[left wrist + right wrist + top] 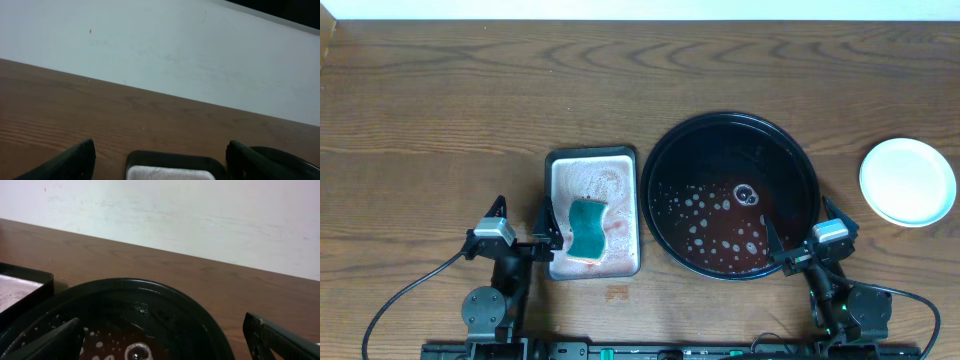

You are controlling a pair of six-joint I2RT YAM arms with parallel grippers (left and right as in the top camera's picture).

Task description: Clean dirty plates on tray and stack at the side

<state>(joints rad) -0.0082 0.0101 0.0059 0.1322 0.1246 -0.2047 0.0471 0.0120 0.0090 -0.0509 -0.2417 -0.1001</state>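
Both wide open, gripping nothing: left gripper [160,145] just left of the pan [590,152], right gripper [161,320] at the near right rim of the tray [720,140]. One plate on the table [440,120], right of the tray.

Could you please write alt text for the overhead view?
A wet, sudsy black tray holds no plates; a white plate sits on the table to its right. On its left, a green sponge lies in a silver pan.
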